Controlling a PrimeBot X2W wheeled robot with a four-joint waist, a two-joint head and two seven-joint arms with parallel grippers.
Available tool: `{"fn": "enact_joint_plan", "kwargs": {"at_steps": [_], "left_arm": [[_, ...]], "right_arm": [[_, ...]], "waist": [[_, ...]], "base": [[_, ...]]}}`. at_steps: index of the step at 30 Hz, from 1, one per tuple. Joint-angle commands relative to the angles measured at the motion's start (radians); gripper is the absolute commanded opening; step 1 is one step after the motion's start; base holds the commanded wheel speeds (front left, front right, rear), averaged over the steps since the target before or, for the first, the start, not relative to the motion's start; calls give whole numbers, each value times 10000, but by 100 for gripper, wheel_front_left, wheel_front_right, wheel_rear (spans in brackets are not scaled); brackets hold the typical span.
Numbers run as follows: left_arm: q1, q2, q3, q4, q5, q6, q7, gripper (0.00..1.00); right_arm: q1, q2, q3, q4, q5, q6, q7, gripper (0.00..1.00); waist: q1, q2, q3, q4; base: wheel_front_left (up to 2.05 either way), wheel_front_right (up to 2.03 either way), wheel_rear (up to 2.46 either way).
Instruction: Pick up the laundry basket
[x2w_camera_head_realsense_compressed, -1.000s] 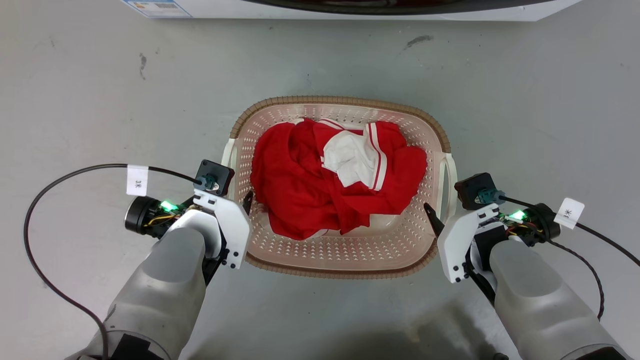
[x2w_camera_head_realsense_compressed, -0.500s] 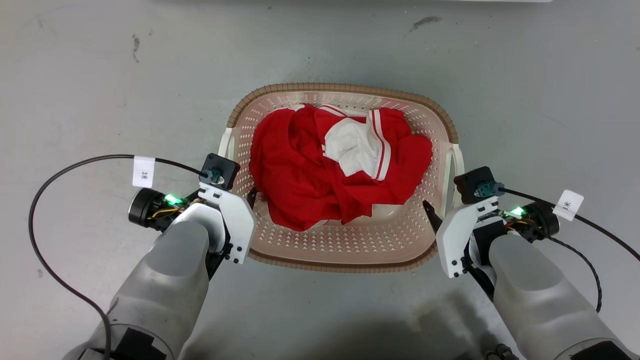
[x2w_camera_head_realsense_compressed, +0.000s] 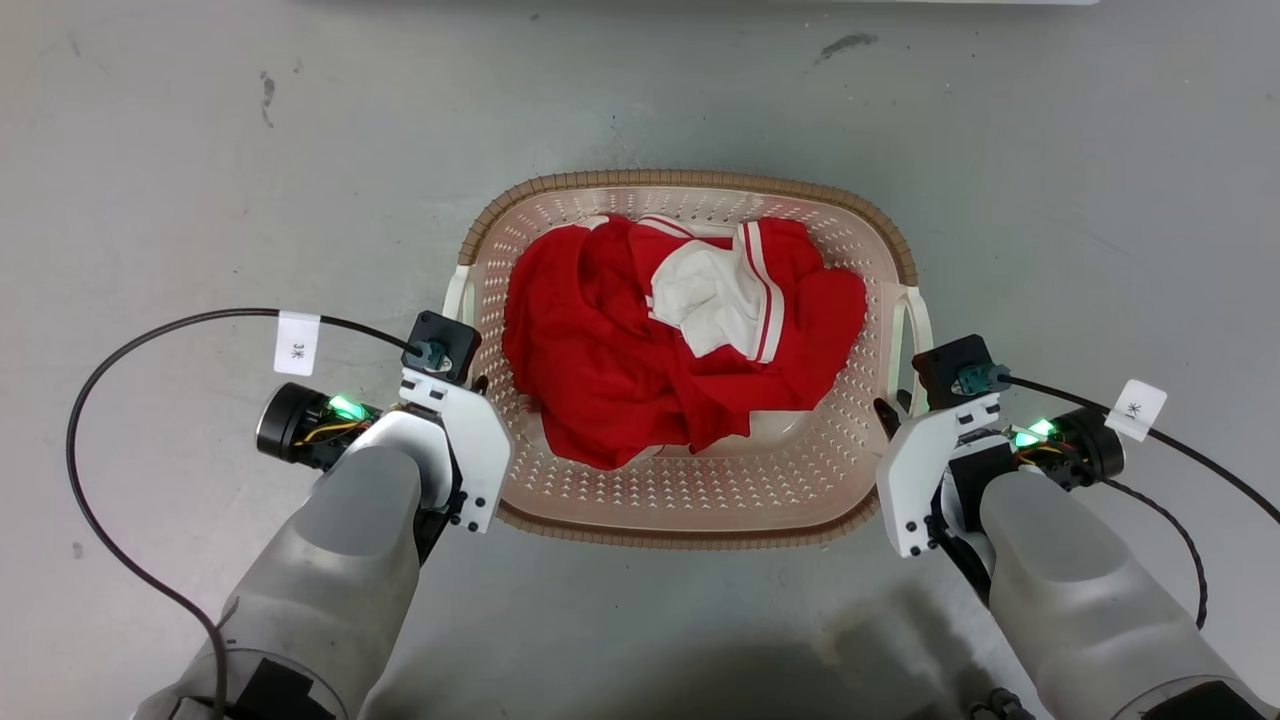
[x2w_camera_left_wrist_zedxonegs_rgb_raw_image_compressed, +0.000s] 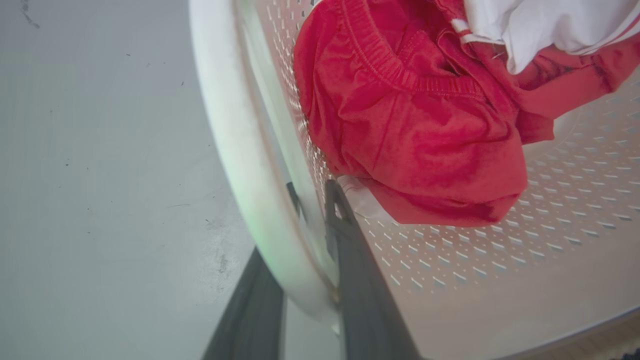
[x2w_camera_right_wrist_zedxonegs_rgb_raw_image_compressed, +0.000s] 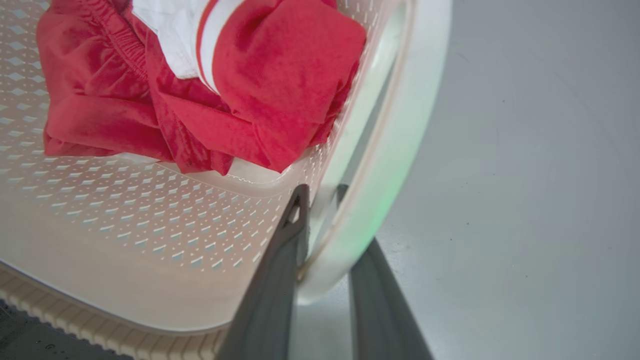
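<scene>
The laundry basket (x2w_camera_head_realsense_compressed: 690, 180), cream with perforated walls and a brown woven-look rim, sits on the grey floor at the centre of the head view. Red and white clothes (x2w_camera_head_realsense_compressed: 620, 350) lie inside it. My left gripper (x2w_camera_head_realsense_compressed: 470, 385) is at its left side; in the left wrist view the left gripper (x2w_camera_left_wrist_zedxonegs_rgb_raw_image_compressed: 312, 190) is shut with one finger on each side of the white handle (x2w_camera_left_wrist_zedxonegs_rgb_raw_image_compressed: 225, 125). My right gripper (x2w_camera_head_realsense_compressed: 895, 405) is at the right side; in the right wrist view the right gripper (x2w_camera_right_wrist_zedxonegs_rgb_raw_image_compressed: 321, 192) is shut the same way on the other white handle (x2w_camera_right_wrist_zedxonegs_rgb_raw_image_compressed: 405, 125).
Grey floor (x2w_camera_head_realsense_compressed: 200, 150) lies all around the basket. A black cable (x2w_camera_head_realsense_compressed: 130, 340) loops out from my left wrist, and another cable (x2w_camera_head_realsense_compressed: 1200, 470) trails from my right wrist. My pale forearms take up the lower corners of the head view.
The camera tilted, so the white appliance at the top edge slid out of view. Both grippers' inner fingers moved outward and shut on the basket's handles.
</scene>
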Motion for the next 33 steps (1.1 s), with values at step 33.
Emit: {"fn": "enact_joint_plan", "kwargs": {"at_steps": [33], "left_arm": [[1764,-271,-1220,-39,-1622,-38,1216,0]], "right_arm": [[1224,76,1536,-121,939,28,1313,0]], "waist": [[0,0,-3532,233]], "base": [[0,0,0]]}}
